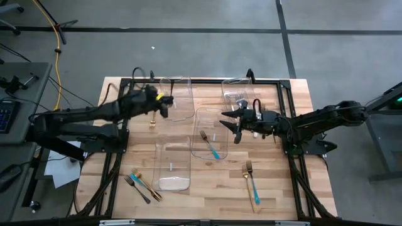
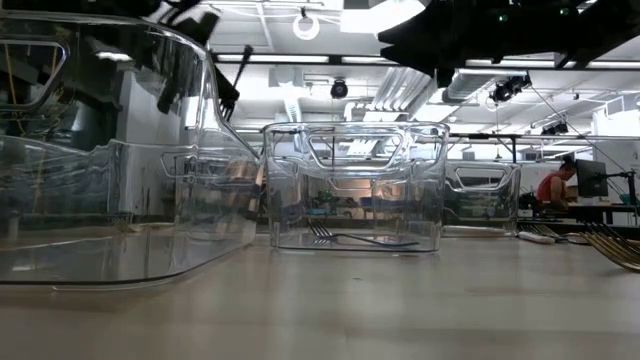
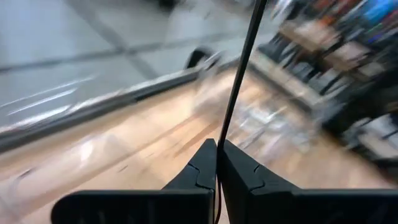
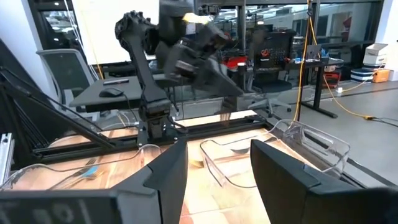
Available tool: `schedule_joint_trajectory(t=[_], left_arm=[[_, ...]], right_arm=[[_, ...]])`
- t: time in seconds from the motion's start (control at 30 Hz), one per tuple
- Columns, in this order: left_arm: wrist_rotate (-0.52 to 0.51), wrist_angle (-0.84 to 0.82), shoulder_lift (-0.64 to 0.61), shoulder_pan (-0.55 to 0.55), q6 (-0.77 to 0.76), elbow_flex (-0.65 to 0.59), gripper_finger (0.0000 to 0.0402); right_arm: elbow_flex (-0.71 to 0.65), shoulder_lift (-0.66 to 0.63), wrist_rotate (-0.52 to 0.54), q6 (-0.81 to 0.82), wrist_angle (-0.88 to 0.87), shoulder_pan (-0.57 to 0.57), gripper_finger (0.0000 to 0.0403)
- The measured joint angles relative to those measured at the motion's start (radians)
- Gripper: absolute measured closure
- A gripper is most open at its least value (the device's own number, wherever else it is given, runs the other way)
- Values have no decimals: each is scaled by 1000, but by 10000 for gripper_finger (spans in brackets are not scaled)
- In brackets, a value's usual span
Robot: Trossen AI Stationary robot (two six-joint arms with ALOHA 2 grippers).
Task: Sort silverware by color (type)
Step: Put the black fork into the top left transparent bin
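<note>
My left gripper [image 1: 162,103] hovers at the far left, beside a clear bin [image 1: 177,97], shut on a slim utensil [image 3: 239,68] whose shaft looks dark in the left wrist view. A small gold utensil end [image 1: 152,123] shows just near of that gripper; I cannot tell if it is the same piece. My right gripper [image 1: 235,125] stands open and holds nothing at the right edge of the middle bin [image 1: 200,119], which holds a teal-handled fork [image 1: 211,144]. Loose silverware lies near left [image 1: 142,184] and near right [image 1: 251,182]. My left gripper pinches the utensil's thin shaft [image 3: 221,127] between its two shut fingers. The shaft runs straight on past the fingertips, along the fingers. It is up off the wooden table; its far end is out of the wrist view.
Two more clear bins stand at the far right [image 1: 237,93] and near left [image 1: 171,164]. A black frame [image 1: 207,80] edges the table. In the low view the bins [image 2: 355,185] stand across the middle, and a person sits far off at the right [image 2: 556,185].
</note>
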Motion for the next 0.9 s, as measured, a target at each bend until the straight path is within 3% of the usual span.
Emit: schedule_joint_trajectory(t=[0.13, 0.37, 0.53, 0.9], left_arm=[[20, -207, 116, 80, -43, 166, 401], [146, -392, 362, 169, -169, 348, 401], [147, -518, 518, 199, -202, 409, 401], [150, -526, 686, 209, -218, 430, 401]], right_arm=[[0, 0, 0, 0, 29, 0, 231], [0, 0, 0, 0, 66, 0, 231], [0, 0, 0, 0, 64, 0, 231], [0, 0, 0, 0, 16, 0, 231]])
